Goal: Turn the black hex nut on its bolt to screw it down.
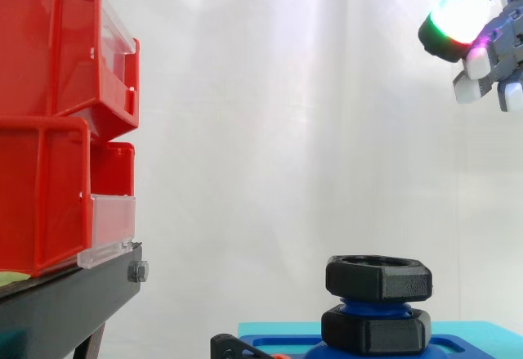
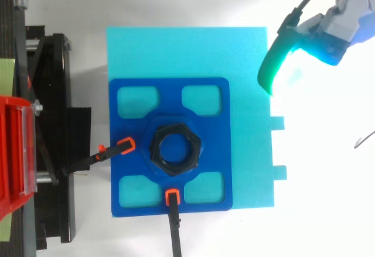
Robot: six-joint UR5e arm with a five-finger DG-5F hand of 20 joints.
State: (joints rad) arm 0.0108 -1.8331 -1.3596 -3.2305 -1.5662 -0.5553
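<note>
Top view: clamps (image 2: 126, 146) pin the blue base (image 2: 215, 146) so the nut (image 2: 174, 149) can turn; hand (image 2: 331, 34) hovers aside, fingers open, empty.

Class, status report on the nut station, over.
Hand high, off to one side, touching nothing. Black plastic hex nut sits atop blue bolt, thread showing beneath. Orange-tipped black clamps on the blue base plate, below nut level.
</note>
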